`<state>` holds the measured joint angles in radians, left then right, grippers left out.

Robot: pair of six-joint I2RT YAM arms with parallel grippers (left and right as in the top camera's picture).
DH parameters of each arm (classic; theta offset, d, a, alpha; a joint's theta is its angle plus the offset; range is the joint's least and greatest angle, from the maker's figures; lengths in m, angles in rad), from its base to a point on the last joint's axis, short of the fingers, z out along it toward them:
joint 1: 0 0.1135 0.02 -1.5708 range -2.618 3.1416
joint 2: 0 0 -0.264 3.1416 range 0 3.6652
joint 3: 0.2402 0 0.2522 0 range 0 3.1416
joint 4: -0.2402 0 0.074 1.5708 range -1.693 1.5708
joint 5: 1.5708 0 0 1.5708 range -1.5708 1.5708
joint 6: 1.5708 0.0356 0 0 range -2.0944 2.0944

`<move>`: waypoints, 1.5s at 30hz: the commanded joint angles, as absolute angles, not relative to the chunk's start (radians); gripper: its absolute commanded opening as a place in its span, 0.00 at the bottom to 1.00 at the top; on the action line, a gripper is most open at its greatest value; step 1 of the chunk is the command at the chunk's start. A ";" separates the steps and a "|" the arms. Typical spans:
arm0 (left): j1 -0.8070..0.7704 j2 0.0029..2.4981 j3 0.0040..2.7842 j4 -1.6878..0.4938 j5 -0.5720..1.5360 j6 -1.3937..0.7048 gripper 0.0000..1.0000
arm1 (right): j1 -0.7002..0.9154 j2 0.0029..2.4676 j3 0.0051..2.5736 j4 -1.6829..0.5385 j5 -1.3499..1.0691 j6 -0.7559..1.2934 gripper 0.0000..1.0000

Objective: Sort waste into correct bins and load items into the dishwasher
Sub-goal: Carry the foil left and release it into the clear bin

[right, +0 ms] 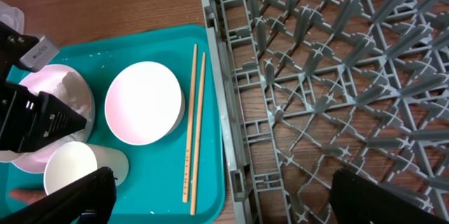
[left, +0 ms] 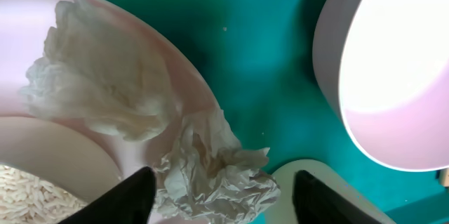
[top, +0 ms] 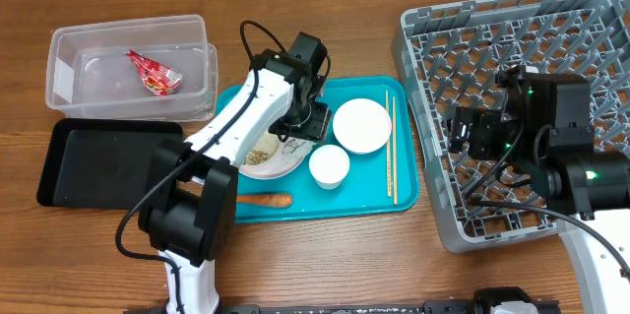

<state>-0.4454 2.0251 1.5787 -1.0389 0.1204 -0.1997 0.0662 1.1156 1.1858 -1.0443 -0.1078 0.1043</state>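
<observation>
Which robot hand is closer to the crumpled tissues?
Left. The left hand has its fingers on either side of one tissue at the pink bowl's rim. The right hand hangs open over the rack's edge, across the tray.

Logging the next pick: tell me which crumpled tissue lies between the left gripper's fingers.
The tissue draped over the pink bowl rim, between the left gripper fingers; the other tissue lies deeper inside the bowl, beyond them.
</observation>
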 commanded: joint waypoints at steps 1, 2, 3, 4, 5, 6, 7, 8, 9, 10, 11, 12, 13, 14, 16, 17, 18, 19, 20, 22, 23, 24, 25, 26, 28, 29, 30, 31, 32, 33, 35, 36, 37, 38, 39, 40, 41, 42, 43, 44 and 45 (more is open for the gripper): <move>-0.453 2.040 1.572 -1.043 0.131 -0.182 0.56 | 0.066 1.110 1.213 -1.044 -0.114 0.104 1.00; -0.453 2.040 1.572 -1.044 0.131 -0.183 0.52 | 0.066 1.110 1.213 -1.044 -0.114 0.104 1.00; -0.453 2.040 1.572 -1.045 0.131 -0.182 0.47 | 0.066 1.110 1.213 -1.044 -0.114 0.104 1.00; -0.453 2.040 1.572 -1.046 0.131 -0.182 0.43 | 0.066 1.110 1.213 -1.044 -0.114 0.104 1.00; -0.453 2.040 1.571 -1.048 0.131 -0.182 0.41 | 0.066 1.110 1.213 -1.044 -0.114 0.104 1.00; -0.453 2.040 1.571 -1.051 0.131 -0.182 0.41 | 0.066 1.110 1.213 -1.044 -0.114 0.104 1.00; -0.453 2.040 1.571 -1.054 0.130 -0.178 0.41 | 0.066 1.110 1.213 -1.045 -0.114 0.104 1.00; -0.453 2.040 1.571 -1.056 0.127 -0.178 0.42 | 0.066 1.110 1.213 -1.047 -0.114 0.104 1.00; -0.453 2.040 1.571 -1.060 0.127 -0.178 0.43 | 0.066 1.110 1.213 -1.049 -0.114 0.104 1.00; -0.453 2.040 1.571 -1.063 0.127 -0.178 0.43 | 0.066 1.110 1.213 -1.050 -0.114 0.104 1.00; -0.453 2.040 1.571 -1.066 0.127 -0.178 0.44 | 0.066 1.110 1.213 -1.052 -0.114 0.104 1.00; -0.453 2.040 1.571 -1.067 0.126 -0.178 0.44 | 0.066 1.110 1.213 -1.053 -0.114 0.104 1.00; -0.453 2.040 1.571 -1.066 0.126 -0.178 0.43 | 0.066 1.110 1.213 -1.053 -0.114 0.104 1.00; -0.453 2.040 1.571 -1.066 0.126 -0.178 0.40 | 0.066 1.110 1.213 -1.053 -0.114 0.104 1.00; -0.453 2.040 1.571 -1.066 0.123 -0.179 0.32 | 0.066 1.110 1.213 -1.053 -0.114 0.104 1.00; -0.454 2.040 1.571 -1.066 0.123 -0.179 0.25 | 0.066 1.110 1.213 -1.053 -0.114 0.104 1.00; -0.453 2.040 1.571 -1.066 0.123 -0.179 0.21 | 0.066 1.110 1.213 -1.053 -0.114 0.104 1.00; -0.453 2.040 1.571 -1.065 0.123 -0.179 0.17 | 0.066 1.110 1.213 -1.053 -0.114 0.104 1.00; -0.453 2.040 1.571 -1.065 0.123 -0.178 0.10 | 0.066 1.110 1.213 -1.053 -0.114 0.104 1.00; -0.453 2.040 1.571 -1.061 0.123 -0.179 0.04 | 0.066 1.110 1.213 -1.053 -0.114 0.104 1.00; -0.453 2.040 1.571 -1.058 0.123 -0.179 0.04 | 0.066 1.110 1.213 -1.053 -0.114 0.104 1.00; -0.453 2.040 1.572 -1.053 0.123 -0.179 0.04 | 0.066 1.110 1.213 -1.053 -0.114 0.104 1.00; -0.452 2.040 1.574 -1.052 0.123 -0.179 0.04 | 0.066 1.110 1.213 -1.053 -0.114 0.104 1.00; -0.450 2.040 1.580 -1.055 0.123 -0.179 0.04 | 0.066 1.110 1.213 -1.053 -0.114 0.104 1.00; -0.440 2.039 1.605 -1.073 0.124 -0.179 0.04 | 0.066 1.110 1.213 -1.054 -0.114 0.104 1.00; -0.435 2.037 1.625 -1.089 0.123 -0.179 0.04 | 0.066 1.110 1.213 -1.054 -0.114 0.104 1.00; -0.428 2.033 1.649 -1.107 0.123 -0.179 0.04 | 0.066 1.110 1.213 -1.054 -0.114 0.104 1.00; -0.421 2.032 1.678 -1.128 0.123 -0.179 0.04 | 0.066 1.110 1.213 -1.054 -0.114 0.104 1.00; -0.412 2.027 1.715 -1.155 0.123 -0.179 0.04 | 0.066 1.110 1.213 -1.054 -0.114 0.104 1.00; -0.405 2.026 1.747 -1.175 0.119 -0.179 0.04 | 0.066 1.110 1.213 -1.054 -0.114 0.104 1.00; -0.382 2.018 1.830 -1.220 0.111 -0.179 0.04 | 0.066 1.110 1.213 -1.054 -0.114 0.104 1.00; -0.370 2.011 1.871 -1.239 0.102 -0.179 0.04 | 0.066 1.110 1.213 -1.054 -0.114 0.104 1.00; -0.356 2.006 1.909 -1.253 0.091 -0.179 0.04 | 0.066 1.110 1.213 -1.054 -0.114 0.104 1.00; -0.341 2.000 1.947 -1.262 0.082 -0.179 0.04 | 0.066 1.110 1.213 -1.054 -0.114 0.104 1.00; -0.321 1.992 1.987 -1.268 0.067 -0.178 0.04 | 0.066 1.110 1.213 -1.054 -0.114 0.104 1.00; -0.305 1.987 2.014 -1.271 0.053 -0.178 0.04 | 0.066 1.110 1.213 -1.054 -0.114 0.104 1.00; -0.284 1.982 2.043 -1.272 0.030 -0.178 0.04 | 0.066 1.110 1.213 -1.054 -0.114 0.104 1.00; -0.262 1.977 2.069 -1.274 0.002 -0.178 0.04 | 0.066 1.110 1.213 -1.054 -0.114 0.104 1.00; -0.239 1.974 2.090 -1.274 -0.027 -0.179 0.04 | 0.066 1.110 1.213 -1.054 -0.114 0.104 1.00; -0.208 1.972 2.114 -1.273 -0.053 -0.179 0.04 | 0.066 1.110 1.213 -1.054 -0.114 0.104 1.00; -0.185 1.972 2.128 -1.271 -0.069 -0.179 0.04 | 0.066 1.110 1.213 -1.054 -0.114 0.104 1.00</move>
